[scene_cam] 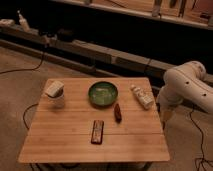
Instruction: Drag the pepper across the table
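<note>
The pepper (117,112) is small, dark red-brown and tapered. It lies on the light-wood table (60,145), just right of centre and in front of the green bowl (103,93). My white arm (187,85) comes in from the right. My gripper (164,119) hangs by the table's right edge, to the right of the pepper and well apart from it. Nothing shows in the gripper.
A flat dark red-black block (97,131) lies near the table's front centre. A white bottle (142,96) lies at the right rear. A clear cup with a white lid-like thing (55,92) stands at the left rear. Cables run over the floor, and a dark bench stands behind.
</note>
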